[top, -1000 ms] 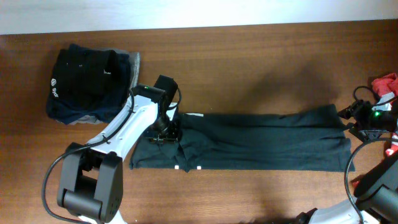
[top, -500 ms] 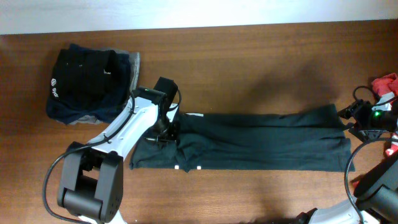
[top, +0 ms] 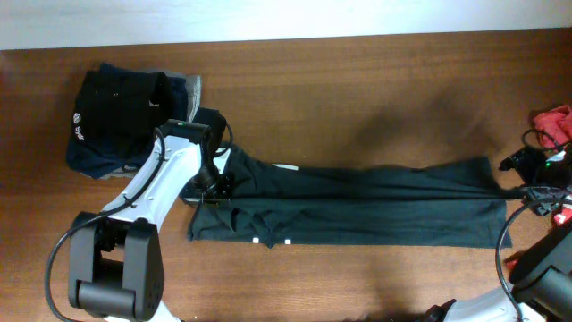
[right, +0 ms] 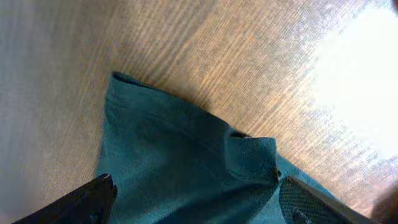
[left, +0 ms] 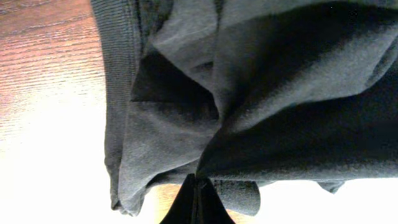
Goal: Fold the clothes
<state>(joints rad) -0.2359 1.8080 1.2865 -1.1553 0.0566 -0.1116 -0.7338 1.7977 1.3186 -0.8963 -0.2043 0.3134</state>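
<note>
Leftward and slightly toward the table's far edge is where the left gripper [top: 217,185] has gone since a second ago. It has dragged the upper left corner of the dark green garment [top: 357,210] with it, so that corner now juts past the lower layer. The right arm has also shifted outward, and the garment's middle is drawn into a straight, taut ridge.

The garment lies on the wooden table [top: 357,98] as a long, narrow band. Its long axis runs left to right along the near edge, and it reaches from beside the left arm almost to the right arm. It is folded in layers, with small white tags at the lower left and creases fanning from the held corner.

The left gripper's fingers are pressed together on a fold of the fabric. The right gripper [right: 198,183] stands wide apart, with the garment's right corner lying between its fingers.

A stack of dark folded clothes [top: 125,121] sits at the far left and a red garment [top: 554,119] at the right edge.
</note>
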